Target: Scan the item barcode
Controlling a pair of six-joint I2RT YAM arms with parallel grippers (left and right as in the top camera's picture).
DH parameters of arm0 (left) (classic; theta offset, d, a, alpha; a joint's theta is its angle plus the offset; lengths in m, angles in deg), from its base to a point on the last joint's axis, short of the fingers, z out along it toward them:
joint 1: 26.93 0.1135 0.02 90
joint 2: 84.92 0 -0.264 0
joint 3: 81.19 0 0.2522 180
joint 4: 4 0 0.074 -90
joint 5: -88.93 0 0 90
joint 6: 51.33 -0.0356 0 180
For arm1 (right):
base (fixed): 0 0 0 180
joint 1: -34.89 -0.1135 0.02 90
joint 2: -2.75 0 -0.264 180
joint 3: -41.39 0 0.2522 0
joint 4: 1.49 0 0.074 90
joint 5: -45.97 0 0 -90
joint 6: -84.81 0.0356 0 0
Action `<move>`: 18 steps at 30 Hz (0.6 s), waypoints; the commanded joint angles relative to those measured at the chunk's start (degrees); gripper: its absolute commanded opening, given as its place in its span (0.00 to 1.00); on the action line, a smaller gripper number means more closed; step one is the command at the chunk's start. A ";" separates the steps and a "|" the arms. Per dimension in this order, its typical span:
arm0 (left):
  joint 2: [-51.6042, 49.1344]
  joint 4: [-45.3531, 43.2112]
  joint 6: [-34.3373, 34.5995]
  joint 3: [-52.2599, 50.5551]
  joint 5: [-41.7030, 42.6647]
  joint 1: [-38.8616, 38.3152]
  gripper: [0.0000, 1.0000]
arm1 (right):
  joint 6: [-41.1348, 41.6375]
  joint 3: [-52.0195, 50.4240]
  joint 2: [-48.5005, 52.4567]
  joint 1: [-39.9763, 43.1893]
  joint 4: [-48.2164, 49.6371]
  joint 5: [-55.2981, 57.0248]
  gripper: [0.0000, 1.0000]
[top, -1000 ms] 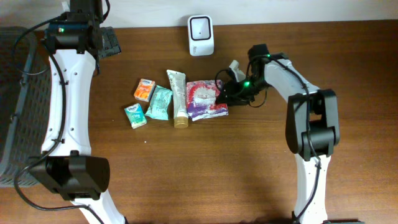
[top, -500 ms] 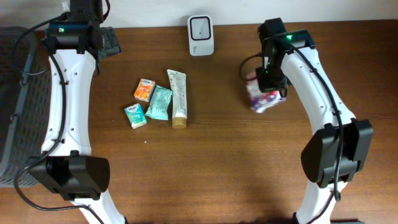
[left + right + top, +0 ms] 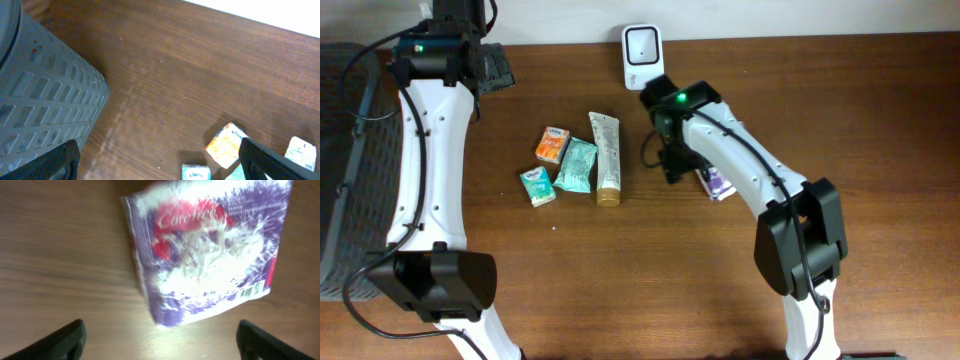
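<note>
The item, a purple and white Carefree packet [image 3: 205,250], lies flat on the wooden table, in the overhead view [image 3: 717,183] partly under my right arm. My right gripper [image 3: 160,342] hangs open just beside it, with nothing between its fingers; in the overhead view the right gripper [image 3: 671,165] is left of the packet. The white barcode scanner [image 3: 643,45] stands at the table's back edge. My left gripper [image 3: 160,162] is open and empty, high at the back left [image 3: 492,68].
A tube [image 3: 607,158], a teal pouch [image 3: 578,165], an orange packet [image 3: 552,144] and a small teal box [image 3: 537,186] lie left of centre. A grey slatted basket [image 3: 345,170] stands at the far left, also in the left wrist view [image 3: 40,95].
My right gripper took the packet from beside the tube, lifted it to the right, then let it go; it now lies on the table and the gripper has swung left, open. Left arm unmoved.
</note>
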 commanded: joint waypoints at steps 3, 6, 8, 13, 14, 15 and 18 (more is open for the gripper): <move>0.04 -0.11 -0.66 0.52 -0.61 0.20 0.99 | 0.09 21.70 -0.26 3.30 -9.62 -8.24 0.99; 0.04 -0.11 -0.63 0.52 -0.61 0.20 0.99 | -6.91 25.03 -0.26 12.50 -13.27 -12.17 0.99; 0.04 -0.11 -0.66 0.52 -0.61 0.20 0.99 | -10.08 23.69 -0.26 22.32 -13.00 -17.44 0.99; 0.04 -0.11 -0.66 0.52 -0.61 0.20 0.99 | -28.26 14.84 -0.15 38.36 -7.26 -45.75 0.99; 0.04 -0.11 -0.66 0.52 -0.61 0.20 0.99 | -28.26 9.01 -0.15 40.17 -3.23 -46.49 0.99; 0.04 -0.11 -0.66 0.52 -0.61 0.20 0.99 | -28.22 4.96 -0.15 40.74 0.00 -48.19 0.99; 0.04 -0.11 -0.66 0.52 -0.61 0.20 0.99 | -28.22 -5.86 -0.15 40.70 12.81 -56.65 0.98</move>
